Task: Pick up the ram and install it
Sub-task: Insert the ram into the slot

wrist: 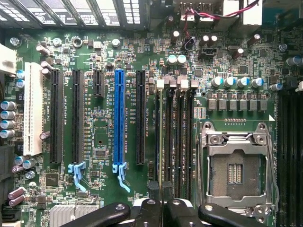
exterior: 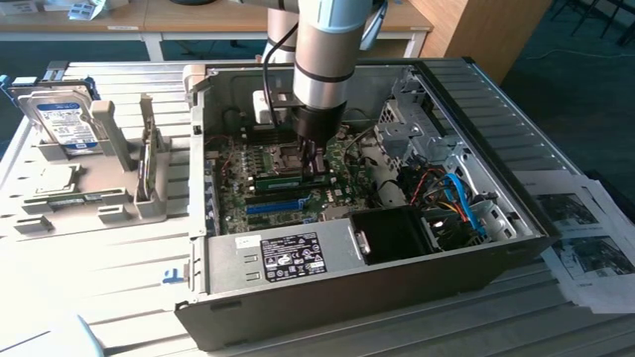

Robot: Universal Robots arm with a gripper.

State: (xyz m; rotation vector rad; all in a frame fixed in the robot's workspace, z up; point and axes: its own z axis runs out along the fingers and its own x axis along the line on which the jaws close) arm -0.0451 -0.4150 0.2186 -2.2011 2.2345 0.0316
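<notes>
The arm reaches down into the open computer case (exterior: 476,89), with my gripper (exterior: 315,169) low over the motherboard (exterior: 238,201). The ram (exterior: 285,179), a narrow green stick, lies level at the fingertips and just over the board. In the wrist view my gripper (wrist: 161,201) is shut on the ram (wrist: 160,142). The stick shows edge-on as a thin dark strip alongside the black memory slots (wrist: 179,137). Whether it touches a slot I cannot tell.
The empty processor socket (wrist: 235,170) lies beside the slots, and the blue expansion slot (wrist: 118,120) on their other side. Cables (exterior: 451,197) and a drive cage (exterior: 402,123) crowd the case toward the exterior view's right. Outside, a grey holder (exterior: 109,208) carries a hard drive (exterior: 62,119). Papers (exterior: 585,238) lie on the table.
</notes>
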